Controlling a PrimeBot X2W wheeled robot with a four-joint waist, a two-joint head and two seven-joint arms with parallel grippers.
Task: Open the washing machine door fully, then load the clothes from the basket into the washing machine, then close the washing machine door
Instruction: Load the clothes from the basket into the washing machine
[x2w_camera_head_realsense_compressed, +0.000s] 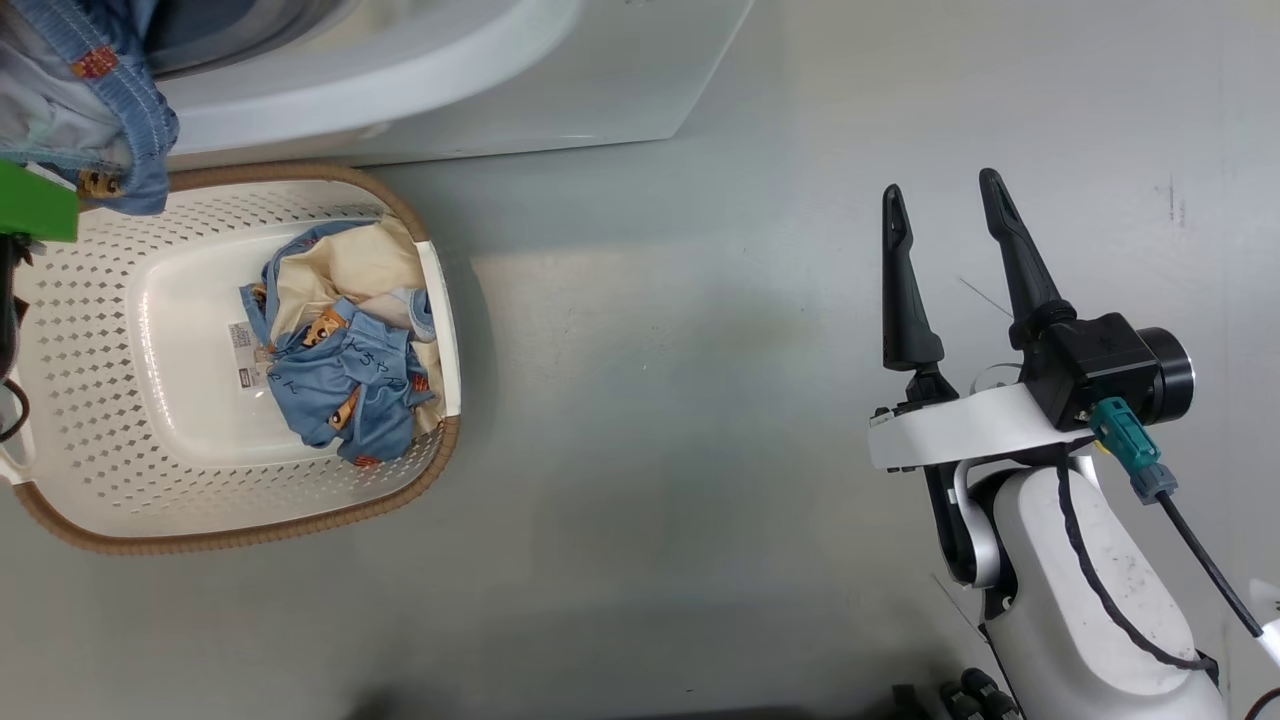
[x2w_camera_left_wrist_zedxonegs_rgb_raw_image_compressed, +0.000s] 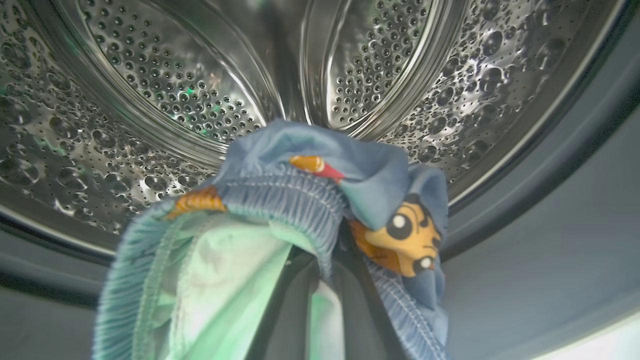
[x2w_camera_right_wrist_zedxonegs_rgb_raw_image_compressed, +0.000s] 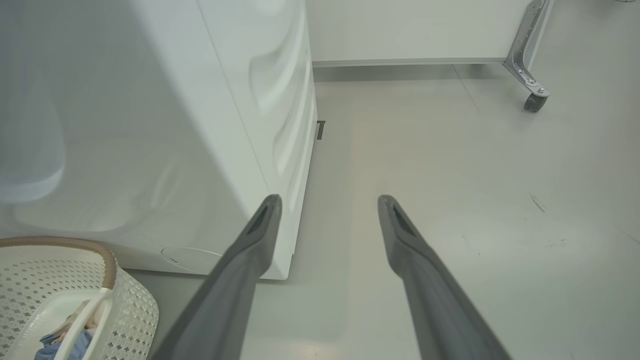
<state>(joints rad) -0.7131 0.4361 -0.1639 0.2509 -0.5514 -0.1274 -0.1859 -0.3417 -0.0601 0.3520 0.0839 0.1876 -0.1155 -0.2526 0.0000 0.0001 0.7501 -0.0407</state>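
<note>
My left gripper (x2w_camera_left_wrist_zedxonegs_rgb_raw_image_compressed: 325, 272) is closed on a blue garment (x2w_camera_left_wrist_zedxonegs_rgb_raw_image_compressed: 310, 200), right at the mouth of the washing machine (x2w_camera_head_realsense_compressed: 560, 90). The steel drum (x2w_camera_left_wrist_zedxonegs_rgb_raw_image_compressed: 200, 100) lies open in front, and the grey rubber ring (x2w_camera_left_wrist_zedxonegs_rgb_raw_image_compressed: 575, 210) curves close along one side. The other clothes (x2w_camera_head_realsense_compressed: 350, 370) lie at one end of the basket (x2w_camera_head_realsense_compressed: 250, 535), which stands just beside the machine's front. My right gripper (x2w_camera_head_realsense_compressed: 941, 185) has its fingers spread wide and holds nothing. It hangs over the grey floor (x2w_camera_head_realsense_compressed: 700, 350), well apart from the basket's brown rim.

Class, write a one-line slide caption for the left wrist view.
Left gripper holds a blue garment up to the washing machine drum.
</note>
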